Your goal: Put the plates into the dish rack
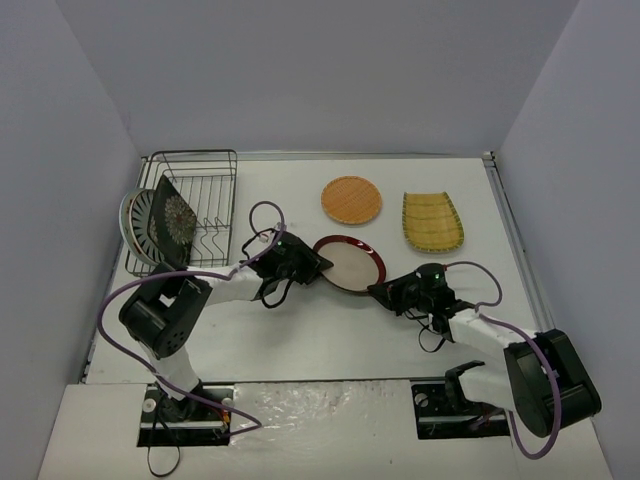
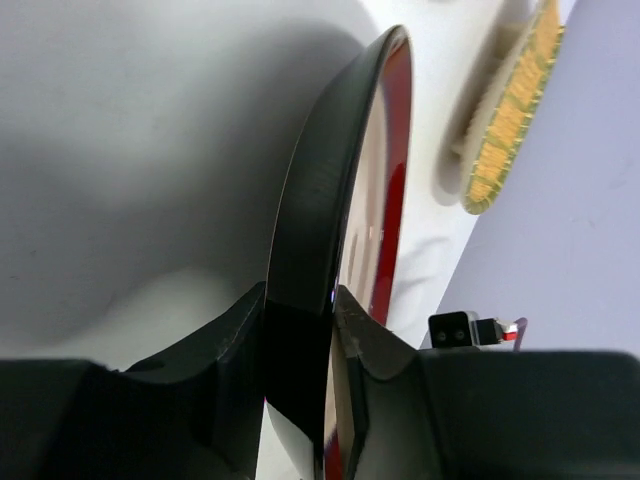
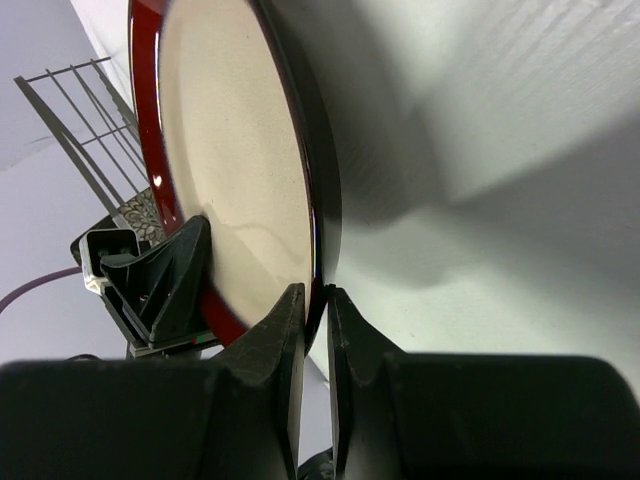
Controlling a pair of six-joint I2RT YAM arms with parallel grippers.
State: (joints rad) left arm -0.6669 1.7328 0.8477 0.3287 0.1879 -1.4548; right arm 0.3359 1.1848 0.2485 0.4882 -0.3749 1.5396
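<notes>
Jaws of the left arm (image 1: 232, 283) and right arm (image 1: 482, 332), each pinched shut on opposite edges of the round cream plate with a glossy dark-red rim (image 1: 350, 267), hold it tilted over the white surface (image 1: 300, 335), the wire dish rack (image 1: 215, 190) lying leftward, nearer the left arm.

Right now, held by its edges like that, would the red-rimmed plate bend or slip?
It probably won't bend: the red-rimmed plate shows no sag though only the left end effector and right end effector pinch its rim. Its glossy, reflective glaze suggests it could slip. It looks like hard dishware, so a drop might chip it.
</notes>
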